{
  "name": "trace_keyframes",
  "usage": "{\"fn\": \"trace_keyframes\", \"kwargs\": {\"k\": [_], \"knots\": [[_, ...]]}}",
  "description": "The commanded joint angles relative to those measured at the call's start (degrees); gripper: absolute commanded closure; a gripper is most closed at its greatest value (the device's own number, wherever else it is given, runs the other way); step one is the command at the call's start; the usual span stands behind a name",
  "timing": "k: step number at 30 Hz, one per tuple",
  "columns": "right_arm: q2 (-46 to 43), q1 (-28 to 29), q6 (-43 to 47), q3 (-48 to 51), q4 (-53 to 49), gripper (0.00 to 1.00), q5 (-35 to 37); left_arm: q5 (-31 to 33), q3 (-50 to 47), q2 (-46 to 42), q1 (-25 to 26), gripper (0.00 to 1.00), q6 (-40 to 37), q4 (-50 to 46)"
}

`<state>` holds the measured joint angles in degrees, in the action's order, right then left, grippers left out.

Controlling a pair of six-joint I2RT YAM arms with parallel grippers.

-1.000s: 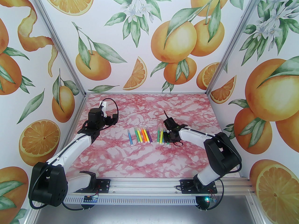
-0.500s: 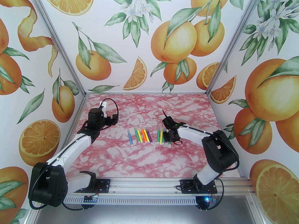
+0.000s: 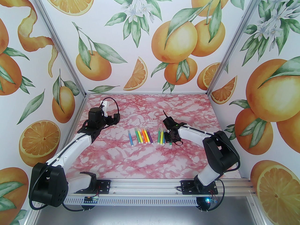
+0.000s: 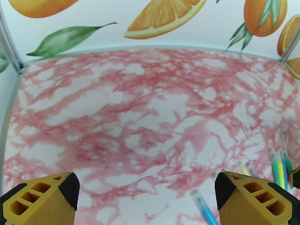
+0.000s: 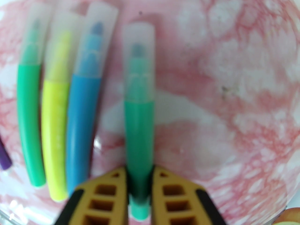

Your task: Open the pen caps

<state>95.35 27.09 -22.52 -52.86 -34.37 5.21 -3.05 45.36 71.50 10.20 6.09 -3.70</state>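
The right pincer [image 5: 140, 189] is pinching the low end of a green pen [image 5: 139, 128]; one yellow finger [image 5: 121, 191] presses on each side of it. The pen points to 12 o'clock in the wrist view; its cap [image 5: 138, 62] is at the far end, free of the pincer, and this is good because the other pincer needs room there.

I think the job now is to get a firm hold and lift this pen off the tabletop [image 3: 152, 163]. To do it well, squeeze hard enough that the thin pen cannot slip or swing; lift it straight up so it does not bump the others. Then the cap should be pulled off in line with the pen, not sideways.

The cap is see-through and a bit milky; a dark tip shows inside it. The pen is smooth and round.

Just beside it, at 9 o'clock, lie a blue pen [image 5: 80, 125], a yellow pen [image 5: 55, 137] and a second green pen [image 5: 28, 125], all with caps on. From above, more pens [image 3: 140, 136] lie in a row farther toward 9 o'clock, near the middle of the tabletop.

The left pincer [image 4: 146, 196] is spread wide and holds nothing; it waits well apart from the pens, at about 10 o'clock from them.
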Motion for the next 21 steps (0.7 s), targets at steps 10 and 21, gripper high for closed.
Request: {"fn": "trace_keyframes", "kwargs": {"k": [10,21], "knots": [[-8.7,0.1,2.1,-2.3,3.5,0.95,0.1,-6.7,3.8,0.3,0.2,0.00,5.5,-2.8],[-14.1,0.4,11.5,1.7,19.2,0.97,-17.6,-21.8,5.9,4.2,0.3,0.03,12.8,-0.1]]}}
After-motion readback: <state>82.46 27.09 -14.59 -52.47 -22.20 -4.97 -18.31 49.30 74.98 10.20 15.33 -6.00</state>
